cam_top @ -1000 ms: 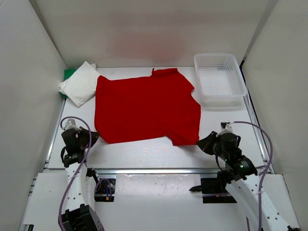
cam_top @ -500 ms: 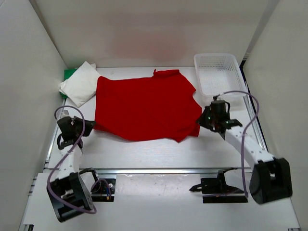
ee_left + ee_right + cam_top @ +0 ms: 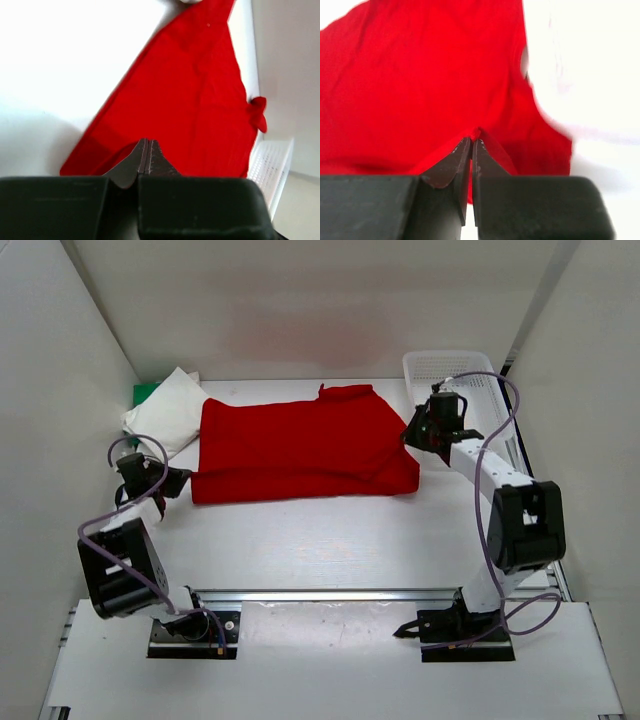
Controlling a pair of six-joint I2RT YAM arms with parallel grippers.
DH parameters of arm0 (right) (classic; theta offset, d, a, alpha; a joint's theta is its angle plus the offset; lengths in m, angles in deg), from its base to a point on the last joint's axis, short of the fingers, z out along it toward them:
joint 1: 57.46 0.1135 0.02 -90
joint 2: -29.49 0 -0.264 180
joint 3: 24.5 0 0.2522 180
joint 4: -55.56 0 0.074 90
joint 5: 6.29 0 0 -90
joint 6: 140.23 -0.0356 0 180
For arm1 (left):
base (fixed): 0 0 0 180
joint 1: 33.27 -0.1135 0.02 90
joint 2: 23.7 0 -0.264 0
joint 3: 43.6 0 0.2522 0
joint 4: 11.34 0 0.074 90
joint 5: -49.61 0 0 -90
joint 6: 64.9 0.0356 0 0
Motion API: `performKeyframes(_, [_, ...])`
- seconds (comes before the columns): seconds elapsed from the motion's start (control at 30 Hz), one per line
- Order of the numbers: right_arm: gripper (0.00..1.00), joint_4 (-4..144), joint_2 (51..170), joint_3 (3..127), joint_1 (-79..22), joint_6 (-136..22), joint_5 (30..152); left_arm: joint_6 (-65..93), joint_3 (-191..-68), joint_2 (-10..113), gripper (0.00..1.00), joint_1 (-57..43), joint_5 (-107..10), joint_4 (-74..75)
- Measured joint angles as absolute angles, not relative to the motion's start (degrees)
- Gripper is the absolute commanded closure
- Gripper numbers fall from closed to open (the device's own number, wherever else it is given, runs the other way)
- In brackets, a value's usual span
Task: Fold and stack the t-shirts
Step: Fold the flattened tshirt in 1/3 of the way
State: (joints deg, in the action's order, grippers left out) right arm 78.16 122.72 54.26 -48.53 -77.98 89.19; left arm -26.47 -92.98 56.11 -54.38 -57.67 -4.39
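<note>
White walls box in a white tabletop, with the two arms reaching out from the near edge. The red shirt lies across the middle of the tabletop. Its near part is doubled over the rest, so it makes a wide, low band with the collar poking out at the far edge.

The left hand is low at the shirt's near left corner. Its fingers are pressed tight together, and in its wrist view the tips sit right at a shadowed fold of red cloth, seemingly pinching it. The right hand is at the shirt's right end, just beside the basket. Its fingers are also closed hard, and a small nub of red fabric shows caught between the tips.

In the far left corner, the white shirt lies folded into a pillow-like pad on top of the green shirt. Only a sliver of green shows against the wall. The white pad's right edge comes close to the red shirt's left end.
</note>
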Motion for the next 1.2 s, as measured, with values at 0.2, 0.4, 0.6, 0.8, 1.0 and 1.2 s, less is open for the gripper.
performKeyframes(0.2, [1.0, 78.8, 132.5, 64.3, -49.9, -76.1, 89.9, -26.4, -97.1, 64.3, 1.0, -53.0, -55.9, -5.7])
performKeyframes(0.4, [0.89, 80.5, 140.2, 73.9, -50.1, -74.7, 90.5, -25.4, -99.3, 67.9, 0.69, -52.0, -54.9, -5.3])
performKeyframes(0.6, [0.61, 80.9, 141.5, 75.6, -50.0, -74.0, 90.6, -24.2, -100.1, 65.2, 0.61, -52.1, -54.5, -4.3])
performKeyframes(0.8, [0.99, 76.6, 127.7, 61.6, -48.9, -76.0, 90.3, -21.2, -91.8, 49.2, 0.58, -49.5, -51.9, -4.0])
performKeyframes(1.0, [0.91, 66.4, 107.7, 34.6, -47.7, -81.2, 90.8, -21.2, -76.9, 42.5, 0.52, -48.7, -52.7, -3.8])
performKeyframes(1.2, [0.65, 63.8, 108.4, 23.6, -55.6, -84.4, 93.9, -22.6, -74.4, 44.5, 0.44, -49.3, -53.6, -4.3])
